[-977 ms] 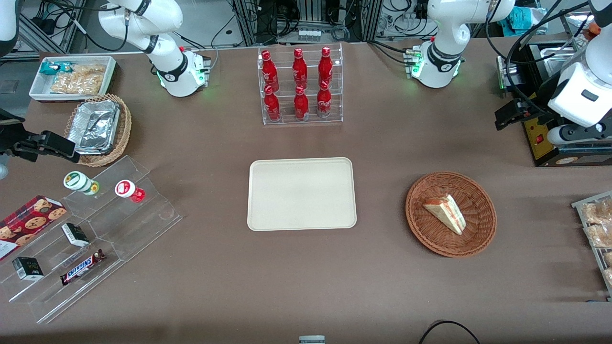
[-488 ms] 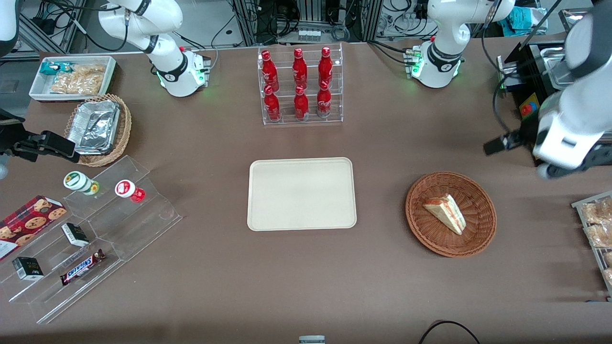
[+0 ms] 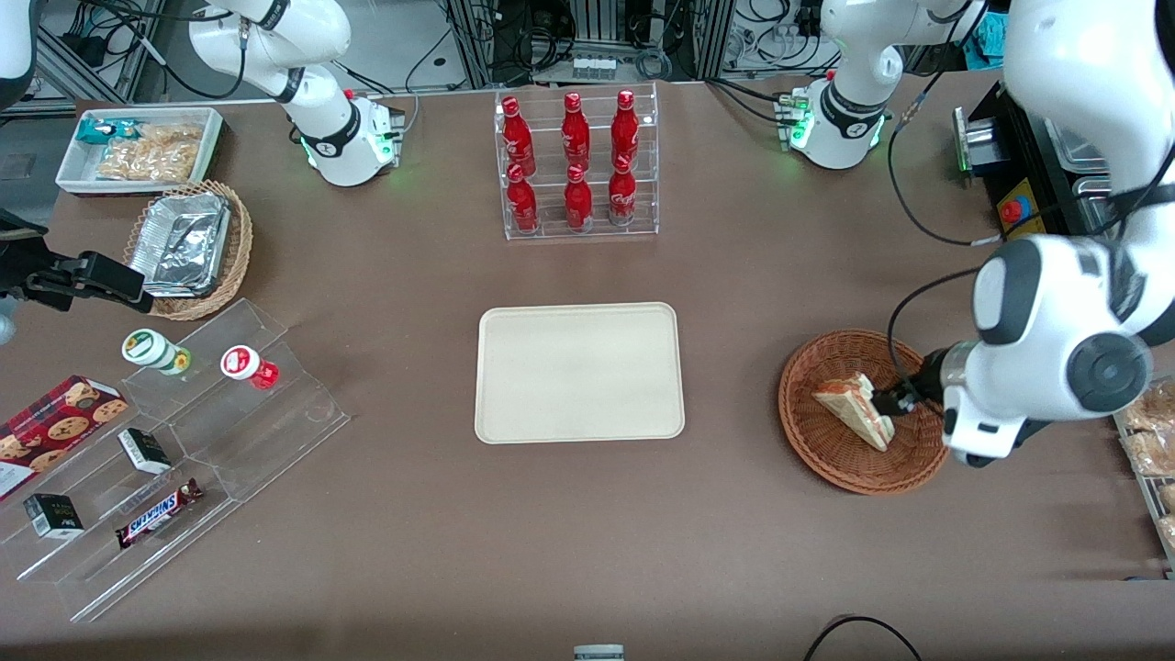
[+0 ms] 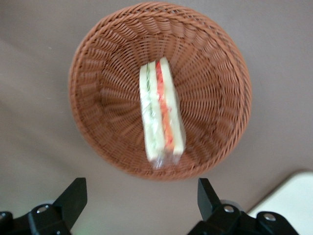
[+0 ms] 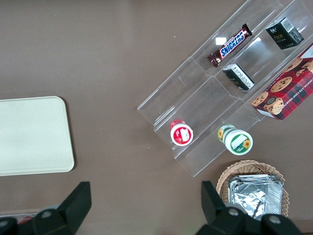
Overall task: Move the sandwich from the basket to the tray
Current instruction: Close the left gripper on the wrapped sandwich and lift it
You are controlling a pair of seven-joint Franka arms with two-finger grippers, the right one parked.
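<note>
- Brown table surface (image 3: 569,542), matte, uniform in colour, covering the whole work area.
- Nearest the front camera, toward the parked arm's end: clear stepped display stand (image 3: 184,459) carrying a chocolate bar (image 3: 158,514), two small dark boxes, a red-lidded cup (image 3: 241,363) and a green-lidded cup (image 3: 147,347); cookie box (image 3: 55,427) beside it.
- Mid-table: cream tray (image 3: 578,372), flat on the surface, bare.
- Toward the working arm's end, level with the tray and well apart from it: reddish-brown basket (image 3: 863,411), with the sandwich (image 3: 854,408) lying inside, filling edge up in the wrist view (image 4: 161,115).
- Gripper (image 3: 895,401) poised over the basket, just beside the sandwich; fingers (image 4: 73,198) spread wide, nothing between them.
- Farther off: lighter wicker basket with foil trays (image 3: 188,240), white bin of snacks (image 3: 138,147), clear rack of red bottles (image 3: 576,165).
- Farthest: arm bases, then cables and metal framing past the table edge.
</note>
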